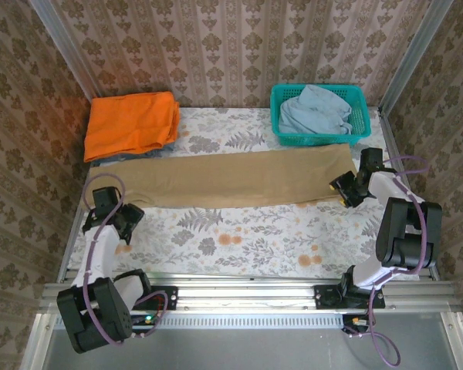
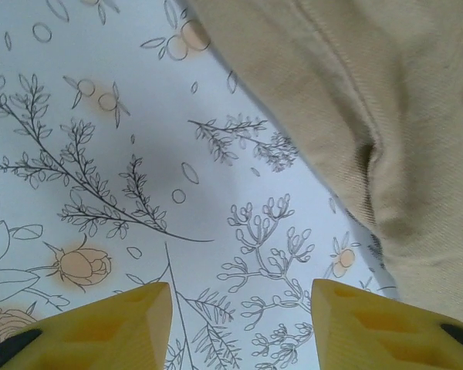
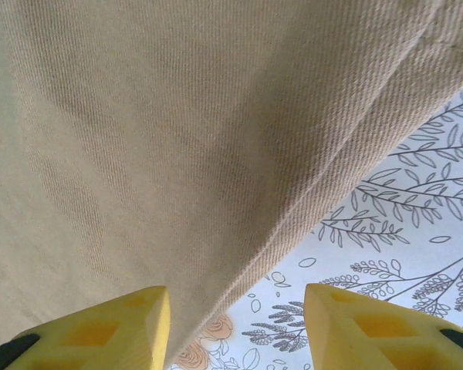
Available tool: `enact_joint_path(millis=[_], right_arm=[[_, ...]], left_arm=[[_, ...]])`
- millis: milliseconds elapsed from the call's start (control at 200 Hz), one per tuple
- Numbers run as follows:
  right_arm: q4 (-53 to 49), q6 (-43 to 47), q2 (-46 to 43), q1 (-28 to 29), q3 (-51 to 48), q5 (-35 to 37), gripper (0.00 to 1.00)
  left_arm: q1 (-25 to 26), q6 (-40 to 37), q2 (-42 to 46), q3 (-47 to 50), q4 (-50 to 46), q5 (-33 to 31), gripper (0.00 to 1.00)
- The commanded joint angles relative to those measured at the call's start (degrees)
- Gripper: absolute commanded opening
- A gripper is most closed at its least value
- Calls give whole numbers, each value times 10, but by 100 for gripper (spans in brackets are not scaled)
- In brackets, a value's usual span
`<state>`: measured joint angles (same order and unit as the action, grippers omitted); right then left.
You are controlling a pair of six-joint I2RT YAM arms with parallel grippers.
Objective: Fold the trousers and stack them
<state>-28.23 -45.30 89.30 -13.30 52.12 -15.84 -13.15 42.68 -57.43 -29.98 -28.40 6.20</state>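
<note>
Your trousers (image 1: 239, 179) lie flat across the table (image 1: 247, 239), long axis running left to right, so each arm has one end. The right gripper (image 3: 235, 301) is the nearer. Its jaws stand apart and empty at the cloth's edge, with fabric spreading ahead and to its left. The edge may sit between them, but the view is too tight to say. The left gripper (image 2: 239, 297) is parted and empty too, with the trousers just ahead to its right.

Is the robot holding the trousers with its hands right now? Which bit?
Nothing is held. The left gripper and right gripper both stand open, each at an end of the trousers, which lie on the table.
</note>
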Motion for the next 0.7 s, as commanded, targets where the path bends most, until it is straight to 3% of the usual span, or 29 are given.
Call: enact_joint_path(millis=[0,125,360,695], right_arm=[[13,0,-4,10,-14,-12,49],[29,-2,-7,14,-21,-7,49],[39,13,0,24,-14,-5,49],[50,23,7,29,-18,-1,48]], left_arm=[[2,8,2,3,8,-2,49],[2,30,9,23,26,2,49],[4,53,-86,43,208,41,53],[8,82,-198,64,375,65,63]])
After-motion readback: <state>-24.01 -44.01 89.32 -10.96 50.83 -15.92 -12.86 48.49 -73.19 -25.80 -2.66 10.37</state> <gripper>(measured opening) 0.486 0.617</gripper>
